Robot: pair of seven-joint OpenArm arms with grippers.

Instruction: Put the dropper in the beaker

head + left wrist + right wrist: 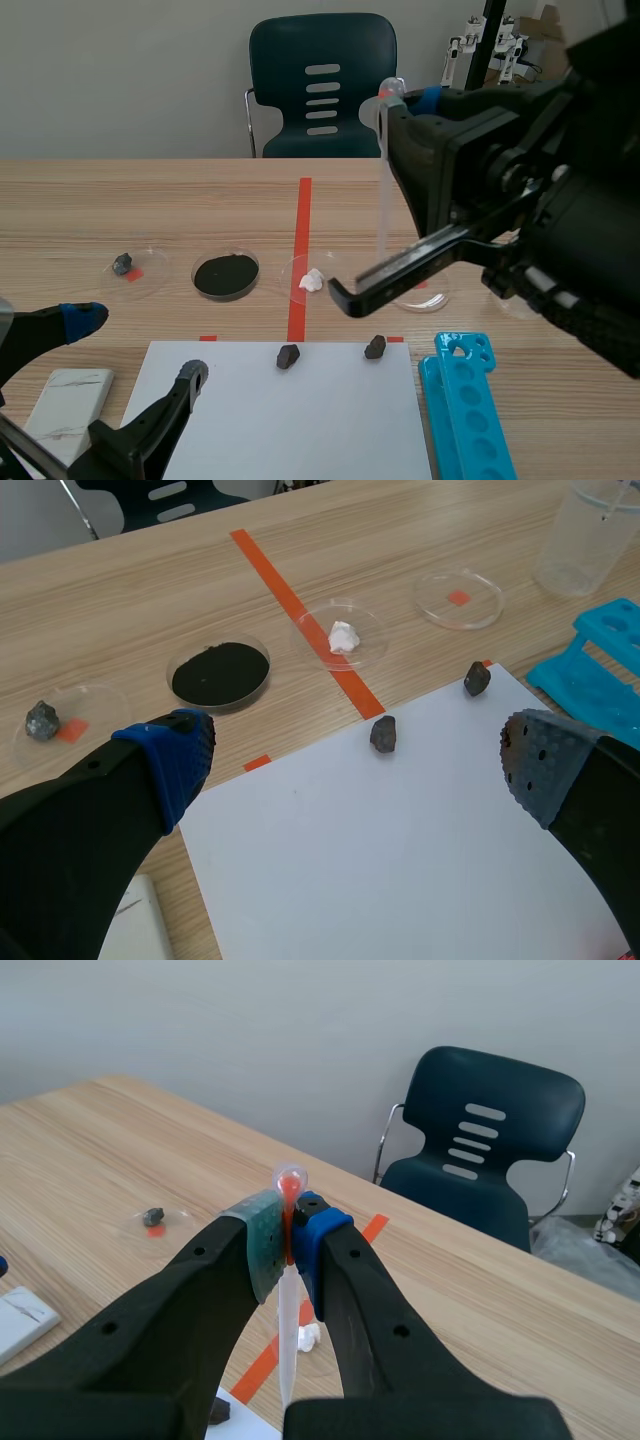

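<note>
Held high over the worktop [150, 200], the right claw [291, 1242] pinches the dropper [288, 1332] under its bulb, so the long stem could swing and knock the beaker [585, 540] over, while the left claw [355, 765] gapes wide

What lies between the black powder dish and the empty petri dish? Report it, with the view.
A petri dish holding a white lump, set on the orange tape line, sits between them; the left wrist view shows it.
</note>
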